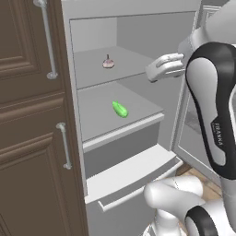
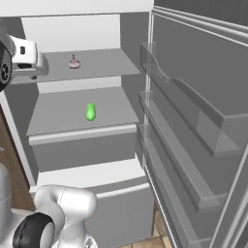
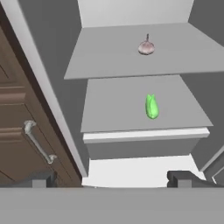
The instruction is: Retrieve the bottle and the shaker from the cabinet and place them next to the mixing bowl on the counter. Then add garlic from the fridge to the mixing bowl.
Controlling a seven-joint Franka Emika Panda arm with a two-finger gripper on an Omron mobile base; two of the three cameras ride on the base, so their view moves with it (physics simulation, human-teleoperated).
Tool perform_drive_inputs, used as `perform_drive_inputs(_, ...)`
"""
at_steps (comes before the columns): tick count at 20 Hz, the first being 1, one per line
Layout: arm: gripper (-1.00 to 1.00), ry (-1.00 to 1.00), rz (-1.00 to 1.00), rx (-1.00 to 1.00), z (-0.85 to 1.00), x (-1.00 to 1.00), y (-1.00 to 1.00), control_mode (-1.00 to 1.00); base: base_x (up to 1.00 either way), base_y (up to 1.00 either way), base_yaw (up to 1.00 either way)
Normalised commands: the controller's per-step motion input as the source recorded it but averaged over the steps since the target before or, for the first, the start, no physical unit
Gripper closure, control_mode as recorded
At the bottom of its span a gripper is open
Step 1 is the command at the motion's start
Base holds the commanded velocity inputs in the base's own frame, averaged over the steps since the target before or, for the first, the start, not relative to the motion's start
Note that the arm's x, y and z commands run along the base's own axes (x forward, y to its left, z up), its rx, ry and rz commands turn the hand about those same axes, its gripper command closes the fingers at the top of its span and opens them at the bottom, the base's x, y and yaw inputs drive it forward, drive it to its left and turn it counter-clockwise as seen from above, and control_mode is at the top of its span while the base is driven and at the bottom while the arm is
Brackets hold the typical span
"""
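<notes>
Now we face the open fridge (image 2: 145,29) for the garlic step: the garlic bulb (image 3: 146,47) sits at twelve o'clock on the upper shelf (image 3: 109,61), a green vegetable (image 3: 151,107) below. Our gripper (image 3: 112,179) hangs wide and empty; next, we judge, a forward reach.

The gripper (image 3: 112,178) hangs in front of the open fridge (image 3: 131,13), jaws spread wide. Ahead of it the garlic (image 3: 146,47) sits on the upper shelf (image 3: 105,61); a pepper (image 3: 151,107) lies on the shelf below, nearer. A cabinet door (image 3: 17,131) stands to its left.
</notes>
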Motion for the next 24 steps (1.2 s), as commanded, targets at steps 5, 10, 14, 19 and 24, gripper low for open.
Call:
perform_drive_inputs(5, -1.00, 0.03, 0.00, 0.00, 0.00, 0.48, 0.00, -1.00, 0.00, 0.00, 0.00)
perform_drive_inputs(10, -1.00, 0.01, 0.00, 0.00, -0.25, 0.62, 0.00, -1.00, 0.00, 0.00, 0.00)
perform_drive_inputs(14, -1.00, 0.01, 0.00, 0.00, -0.48, 0.64, 0.00, -1.00, 0.00, 0.00, 0.00)
perform_drive_inputs(19, -1.00, 0.00, 0.00, 0.00, -0.29, 0.59, 0.00, -1.00, 0.00, 0.00, 0.00)
perform_drive_inputs(24, -1.00, 0.00, 0.00, 0.00, -0.02, 0.59, 0.00, -1.00, 0.00, 0.00, 0.00)
